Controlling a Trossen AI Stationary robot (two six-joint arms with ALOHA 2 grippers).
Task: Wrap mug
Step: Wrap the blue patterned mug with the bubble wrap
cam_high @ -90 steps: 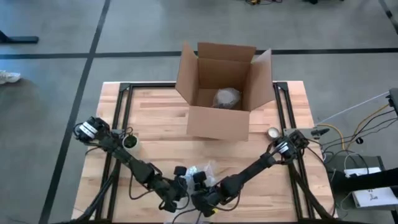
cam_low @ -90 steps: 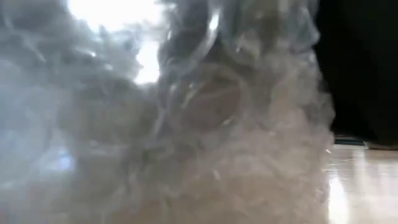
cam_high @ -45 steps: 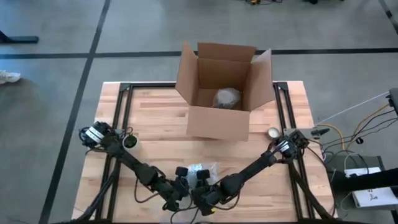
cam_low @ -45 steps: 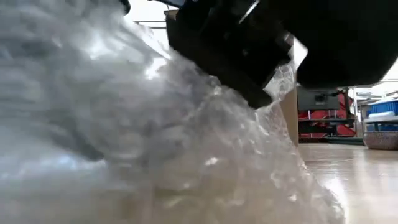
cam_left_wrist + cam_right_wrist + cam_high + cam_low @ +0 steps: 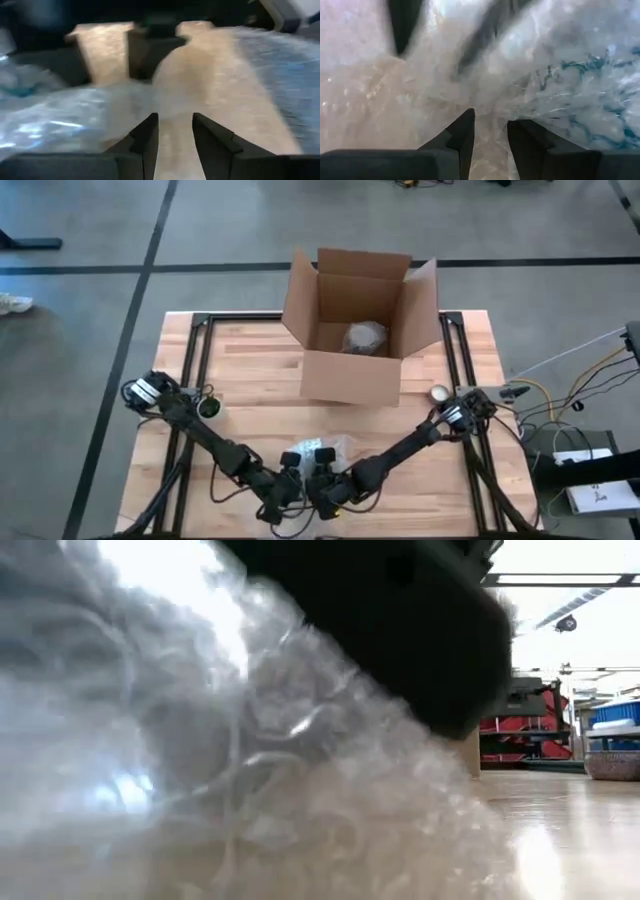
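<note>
The wrap is lying just beyond both hands at the counter's near edge; the left hand and right hand are being held slightly parted, gripping nothing

Relative to the cardboard box, only the right gripper now sits slightly nearer than half a second ago: the left gripper has edged slightly back and the right gripper has edged up the table toward it, and they stand closer together over the bubble wrap. The left arm's base joint has swung back a little toward where it was a second ago. In the low view the wrap bulges differently; a dark gripper body now covers the upper middle, lower and broader than before, and the room shows only at the far right. The wrap's crumpled edge on the box side now reaches out slightly farther beyond the grippers.
</note>
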